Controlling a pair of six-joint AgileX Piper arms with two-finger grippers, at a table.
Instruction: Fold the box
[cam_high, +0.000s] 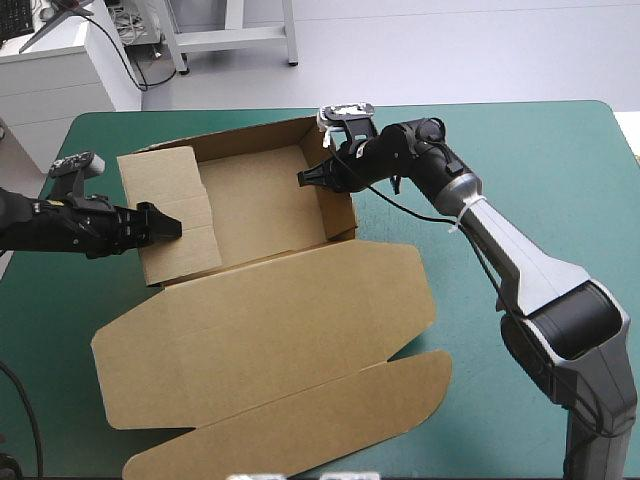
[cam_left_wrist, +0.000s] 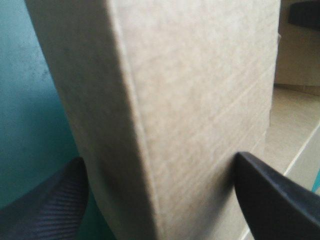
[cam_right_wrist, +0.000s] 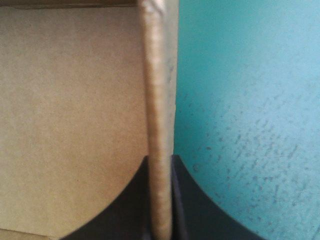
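Two box (cam_high: 250, 200) walls engaged: right wall clamped by right jaws, left wall straddled by wide-parted left jaws.

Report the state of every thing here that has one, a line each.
Box: open tray, walls up.
Lid: flat, open.
Left wall: folded over, doubled.
Right wall: upright, pinched at its top edge.
Left claw: open, fingers astride the left wall.
Right claw: shut on the right wall.
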